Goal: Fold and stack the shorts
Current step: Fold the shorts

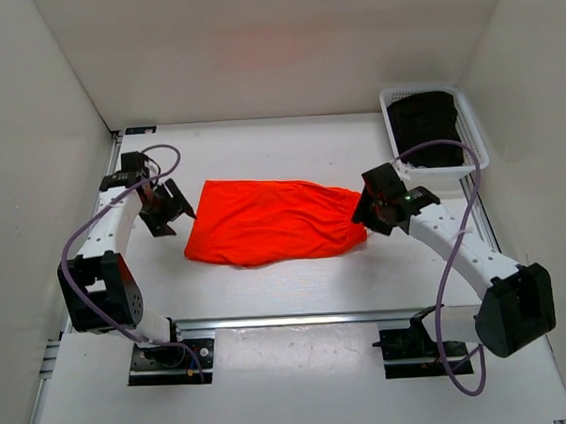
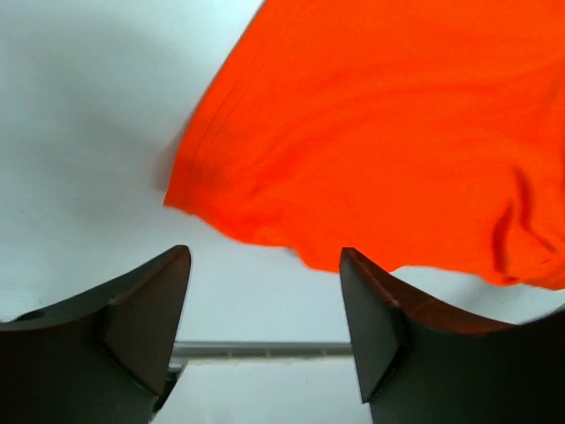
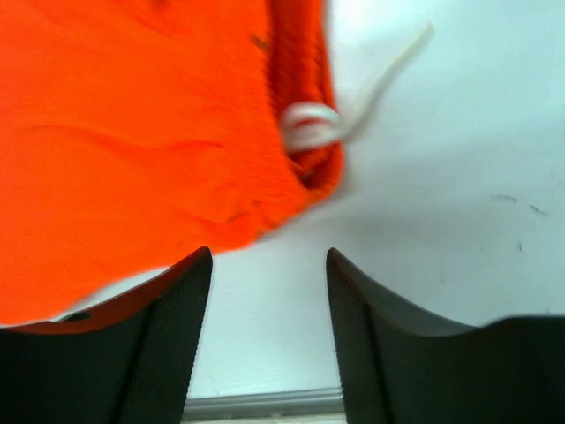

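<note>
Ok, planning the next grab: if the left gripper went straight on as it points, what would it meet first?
Probably the shorts: the open left gripper aims at their near edge across a strip of bare table. Its height is unclear, so it might touch the table first.

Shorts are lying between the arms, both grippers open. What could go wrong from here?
The loose drawstring lies near the right gripper and could snag on a finger. The shorts lie rumpled with an uneven near edge, so the next fold may come out crooked.
</note>
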You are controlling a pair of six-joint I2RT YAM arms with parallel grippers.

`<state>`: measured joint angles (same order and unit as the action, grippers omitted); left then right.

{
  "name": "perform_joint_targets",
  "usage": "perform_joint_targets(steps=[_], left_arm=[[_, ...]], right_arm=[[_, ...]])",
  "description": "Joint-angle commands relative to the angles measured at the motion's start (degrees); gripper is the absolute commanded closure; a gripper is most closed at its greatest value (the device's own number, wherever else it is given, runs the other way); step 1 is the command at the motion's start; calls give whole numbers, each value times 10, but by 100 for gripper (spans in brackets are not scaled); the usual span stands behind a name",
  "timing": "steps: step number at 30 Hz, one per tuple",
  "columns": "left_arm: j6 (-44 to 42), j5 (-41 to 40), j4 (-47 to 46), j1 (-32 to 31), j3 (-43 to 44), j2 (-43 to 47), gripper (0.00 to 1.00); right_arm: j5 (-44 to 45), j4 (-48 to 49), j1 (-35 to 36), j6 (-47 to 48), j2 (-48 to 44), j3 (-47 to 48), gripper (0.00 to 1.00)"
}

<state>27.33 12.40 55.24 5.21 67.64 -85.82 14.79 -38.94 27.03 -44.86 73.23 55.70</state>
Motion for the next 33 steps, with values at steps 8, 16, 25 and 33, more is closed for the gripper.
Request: perform_joint_targets(steps=[8, 16, 25, 33], left_arm=[[-7, -12, -1, -33, 93, -47, 43], [-7, -12, -1, -43, 82, -47, 44], [-7, -39, -1, -68, 94, -65, 43], [-2, -34, -1, -87, 105, -71, 43]], right_arm=[[39, 25, 7, 52, 178, 161, 87], [16, 73, -27, 47, 332, 170, 97], [15, 58, -44, 58, 111, 172, 33], [-215, 104, -200, 41, 3, -12, 12]])
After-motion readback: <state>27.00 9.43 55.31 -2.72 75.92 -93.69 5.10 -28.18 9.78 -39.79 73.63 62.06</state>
